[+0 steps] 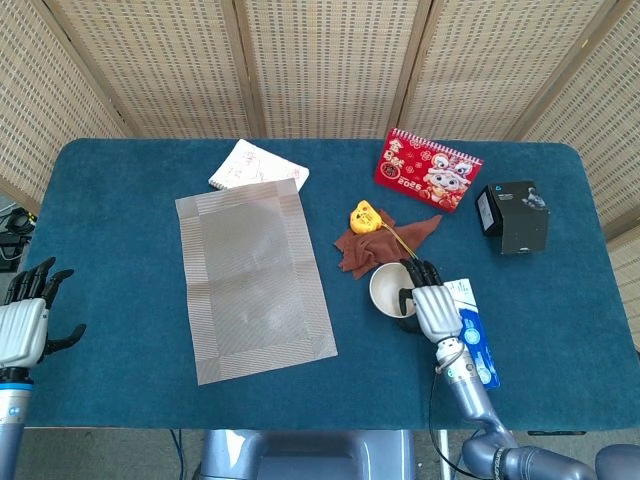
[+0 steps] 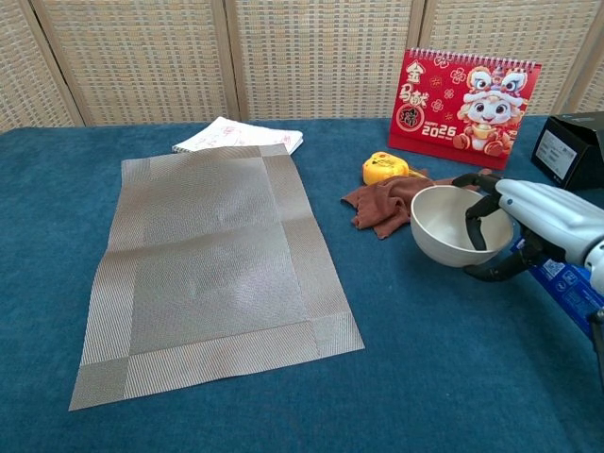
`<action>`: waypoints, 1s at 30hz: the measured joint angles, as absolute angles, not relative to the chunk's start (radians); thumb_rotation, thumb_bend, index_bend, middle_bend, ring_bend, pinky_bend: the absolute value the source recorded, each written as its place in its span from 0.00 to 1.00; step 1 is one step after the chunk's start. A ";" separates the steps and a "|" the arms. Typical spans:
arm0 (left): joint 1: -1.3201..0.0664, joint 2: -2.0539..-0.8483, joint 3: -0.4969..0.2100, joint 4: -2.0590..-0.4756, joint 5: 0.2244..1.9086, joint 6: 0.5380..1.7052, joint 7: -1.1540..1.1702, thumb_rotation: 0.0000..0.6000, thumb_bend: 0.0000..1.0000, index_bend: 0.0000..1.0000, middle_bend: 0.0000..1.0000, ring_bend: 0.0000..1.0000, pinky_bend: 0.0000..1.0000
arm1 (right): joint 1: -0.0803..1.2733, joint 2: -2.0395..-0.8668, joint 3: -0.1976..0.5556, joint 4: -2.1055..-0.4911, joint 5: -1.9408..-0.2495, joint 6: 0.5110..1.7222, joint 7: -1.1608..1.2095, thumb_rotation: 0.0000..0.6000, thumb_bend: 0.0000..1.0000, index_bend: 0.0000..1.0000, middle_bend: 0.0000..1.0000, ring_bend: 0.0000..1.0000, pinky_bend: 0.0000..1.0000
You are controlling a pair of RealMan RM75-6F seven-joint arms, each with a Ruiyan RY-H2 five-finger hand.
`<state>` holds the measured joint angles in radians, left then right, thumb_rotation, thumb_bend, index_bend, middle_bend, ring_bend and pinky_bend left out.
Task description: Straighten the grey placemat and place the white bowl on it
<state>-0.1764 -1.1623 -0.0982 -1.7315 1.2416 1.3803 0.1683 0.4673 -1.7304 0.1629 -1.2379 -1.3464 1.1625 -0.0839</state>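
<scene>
We took this for a staged indoor recording set, not a real home or office. The counter point(image 1: 120, 200) was covered in blue felt-like cloth and boxed in by woven rattan screen panels point(image 1: 330, 60) on folding frames. Props on it were a mixed lot: a red 2026 desk calendar point(image 2: 469, 99), a black box point(image 1: 512, 216), a paper booklet point(image 1: 258, 165), a brown rag point(image 2: 392, 203). Cables point(image 1: 10, 235) lay past the counter's left edge.
</scene>
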 measured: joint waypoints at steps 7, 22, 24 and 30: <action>-0.177 -1.167 -0.099 -1.730 1.240 1.379 0.176 1.00 0.24 0.16 0.00 0.00 0.00 | 0.492 -1.709 0.208 -1.229 -1.326 1.149 -0.088 1.00 0.45 0.77 0.17 0.00 0.00; -0.174 -1.187 -0.114 -1.724 1.234 1.400 0.191 1.00 0.24 0.17 0.00 0.00 0.00 | 0.611 -1.658 0.347 -1.120 -1.204 1.034 -0.131 1.00 0.42 0.77 0.17 0.00 0.00; -0.174 -1.188 -0.114 -1.721 1.231 1.397 0.191 1.00 0.24 0.17 0.00 0.00 0.00 | 0.626 -1.659 0.356 -1.092 -1.186 1.014 -0.140 1.00 0.42 0.77 0.17 0.00 0.00; -0.173 -1.195 -0.121 -1.715 1.214 1.397 0.196 1.00 0.24 0.17 0.00 0.00 0.00 | 0.668 -1.669 0.375 -0.998 -1.139 0.954 -0.146 1.00 0.42 0.77 0.18 0.00 0.00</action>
<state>-0.1731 -1.1945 -0.1211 -1.7151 1.2142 1.3968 0.1963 0.6677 -1.6685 0.3753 -0.9977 -1.1391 0.9544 -0.1465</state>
